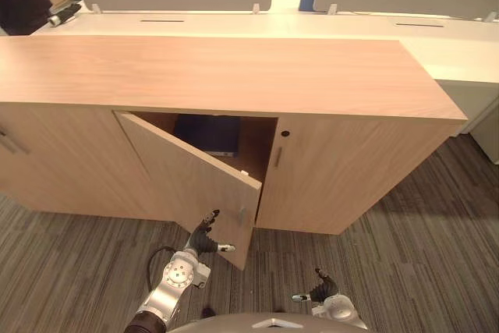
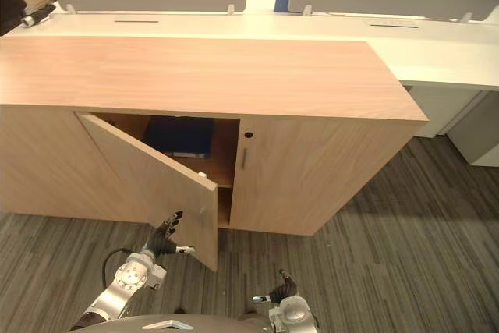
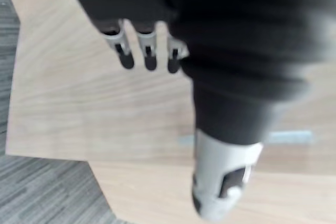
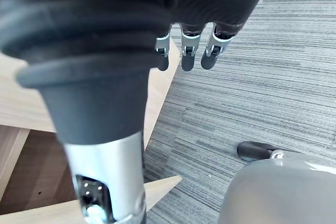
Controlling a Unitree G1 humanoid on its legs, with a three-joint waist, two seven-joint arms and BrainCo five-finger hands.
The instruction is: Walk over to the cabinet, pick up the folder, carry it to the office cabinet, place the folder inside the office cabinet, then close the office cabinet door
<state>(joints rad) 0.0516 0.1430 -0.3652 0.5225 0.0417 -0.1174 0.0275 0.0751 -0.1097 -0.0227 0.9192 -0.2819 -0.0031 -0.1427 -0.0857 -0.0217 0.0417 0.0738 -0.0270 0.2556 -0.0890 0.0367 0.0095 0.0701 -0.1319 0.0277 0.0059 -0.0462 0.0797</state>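
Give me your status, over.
Left hand open at the cabinet door; right hand open, low, holding nothing. Folder lies inside. Door half open, not yet closed.

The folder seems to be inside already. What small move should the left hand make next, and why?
Probably push the left hand forward against the door to swing it shut: the dark folder lies inside the cabinet, the door stands half open, and the open hand is at its outer face near the free edge.
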